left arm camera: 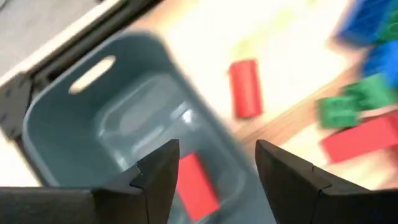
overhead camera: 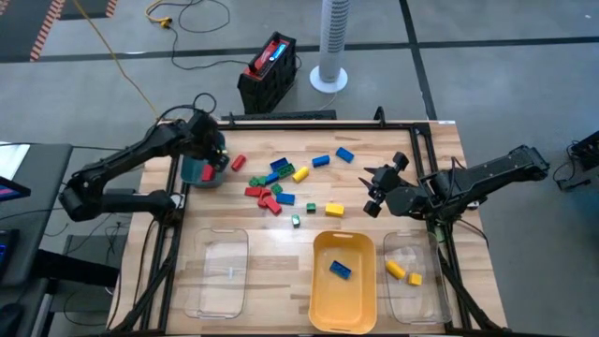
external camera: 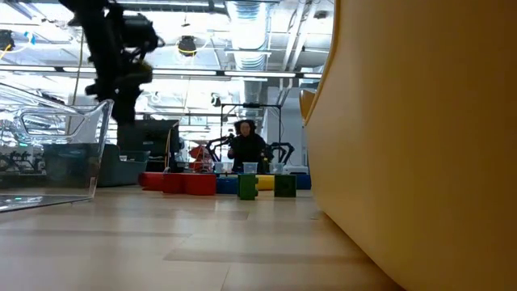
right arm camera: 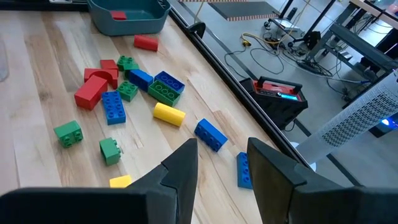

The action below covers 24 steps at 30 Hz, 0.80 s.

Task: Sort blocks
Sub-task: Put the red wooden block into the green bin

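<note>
Left gripper hangs over the teal tray, jaws spread and empty; one red block lies in the tray directly below them. Right gripper waits with jaws parted, holding nothing, the loose blocks ahead of it. Judged early: one blue and two yellow are binned, and most of the pile is unsorted.

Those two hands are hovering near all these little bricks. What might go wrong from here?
The left hand is open right above the teal tray, which sits at the table's edge; a bump could push it off. The red block in it seems freshly dropped. The right hand, empty, faces blocks, some tightly packed, so a grab there could catch or scatter neighbours.
</note>
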Tool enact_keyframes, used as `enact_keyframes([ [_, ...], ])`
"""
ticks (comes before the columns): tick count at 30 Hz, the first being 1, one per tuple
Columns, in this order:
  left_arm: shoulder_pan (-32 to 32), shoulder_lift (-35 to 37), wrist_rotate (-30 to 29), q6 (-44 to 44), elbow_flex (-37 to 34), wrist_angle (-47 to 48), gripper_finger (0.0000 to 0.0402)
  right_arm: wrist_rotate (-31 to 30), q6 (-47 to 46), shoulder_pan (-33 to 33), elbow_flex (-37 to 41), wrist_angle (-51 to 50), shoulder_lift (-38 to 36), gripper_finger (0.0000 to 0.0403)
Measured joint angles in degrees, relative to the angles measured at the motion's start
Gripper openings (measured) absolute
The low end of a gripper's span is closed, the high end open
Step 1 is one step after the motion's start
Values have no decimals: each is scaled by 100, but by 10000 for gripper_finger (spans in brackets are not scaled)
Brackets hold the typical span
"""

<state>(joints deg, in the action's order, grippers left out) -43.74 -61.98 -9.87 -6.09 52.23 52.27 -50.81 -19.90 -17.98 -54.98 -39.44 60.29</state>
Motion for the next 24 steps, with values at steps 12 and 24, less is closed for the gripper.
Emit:
enact_keyframes([
  [12, 1037, -862, -45, -472, 74, -348, 206, 0, 135, 6, 0, 211, 2, 152],
  [24, 1356, -2843, -393, -335, 868, -590, 206, 40, 186, 11, -2, 155, 0, 152],
])
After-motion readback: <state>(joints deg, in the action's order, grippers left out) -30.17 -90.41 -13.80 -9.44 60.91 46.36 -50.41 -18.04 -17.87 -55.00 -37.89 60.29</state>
